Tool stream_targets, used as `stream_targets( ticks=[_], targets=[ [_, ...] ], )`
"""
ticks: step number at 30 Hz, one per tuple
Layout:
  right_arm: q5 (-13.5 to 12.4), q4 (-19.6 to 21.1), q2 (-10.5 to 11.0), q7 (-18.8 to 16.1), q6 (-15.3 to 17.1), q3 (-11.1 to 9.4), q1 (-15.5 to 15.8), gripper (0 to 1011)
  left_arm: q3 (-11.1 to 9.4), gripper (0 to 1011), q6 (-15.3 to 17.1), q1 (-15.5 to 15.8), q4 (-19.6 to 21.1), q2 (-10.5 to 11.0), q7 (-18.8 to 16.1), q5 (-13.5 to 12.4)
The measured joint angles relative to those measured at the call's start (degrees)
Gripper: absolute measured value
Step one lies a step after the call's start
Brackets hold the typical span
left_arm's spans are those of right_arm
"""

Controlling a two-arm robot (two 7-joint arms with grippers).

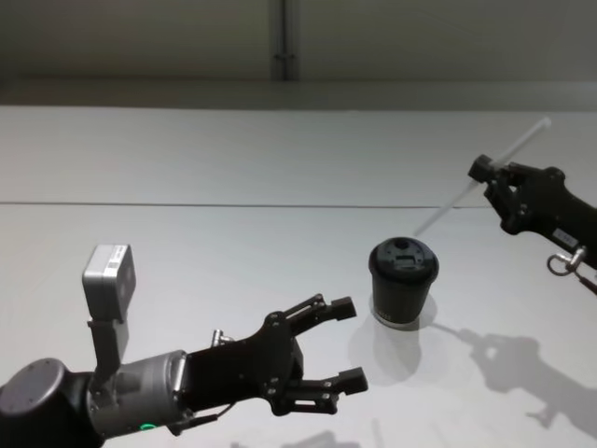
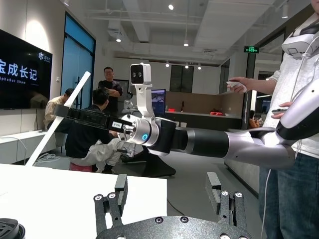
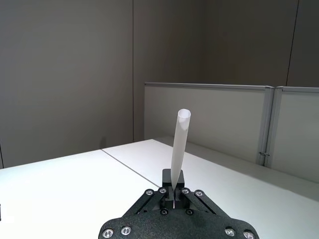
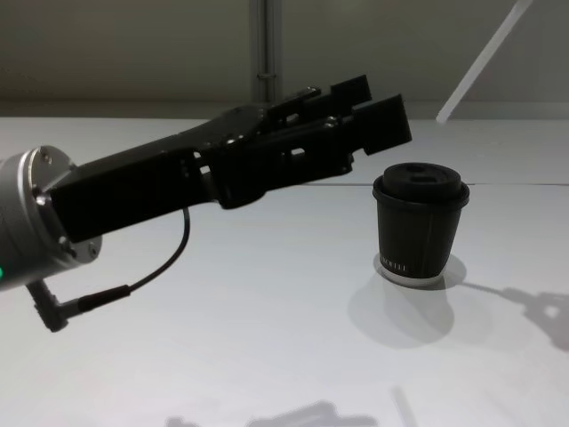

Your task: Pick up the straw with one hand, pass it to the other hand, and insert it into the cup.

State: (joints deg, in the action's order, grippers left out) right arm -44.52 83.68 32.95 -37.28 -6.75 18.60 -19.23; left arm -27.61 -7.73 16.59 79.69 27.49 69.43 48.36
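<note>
Surface [image 1: 187,261]: carries the upright cup. Left end effector [image 1: 347,343], lower centre of the head view: fingers spread wide, holding nothing, left of the cup [image 1: 403,282]. Right end effector [image 1: 487,177], right edge: pinching the straw [image 1: 446,207]. Straw airborne; long axis diagonal, lower end pointing down-left towards the cup, upper end upper right.

Our head camera looks down on the table [image 1: 187,252]; our chest camera looks across it, nearer (both share the cup [image 1: 403,277]). Wrist cameras face different ways, roughly level.
</note>
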Motion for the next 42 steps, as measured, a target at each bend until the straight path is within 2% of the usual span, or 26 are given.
stream_targets(
  ticks=[11, 25, 42],
  targets=[
    [2.66, 1.54, -0.87, 3.11, 1.53, 0.17, -0.06, 11, 0.0, 1001, 0.0, 0.0, 0.0, 0.0, 0.0, 0.0],
    [4.45, 3.71, -0.4, 6.07, 2.39, -1.79, 2.81, 11, 0.0, 1001, 0.0, 0.0, 0.0, 0.0, 0.0, 0.0],
    [6.89, 0.45, -2.2, 6.21, 3.17, -1.49, 0.79, 11, 0.0, 1002, 0.0, 0.0, 0.0, 0.0, 0.0, 0.0]
  ],
)
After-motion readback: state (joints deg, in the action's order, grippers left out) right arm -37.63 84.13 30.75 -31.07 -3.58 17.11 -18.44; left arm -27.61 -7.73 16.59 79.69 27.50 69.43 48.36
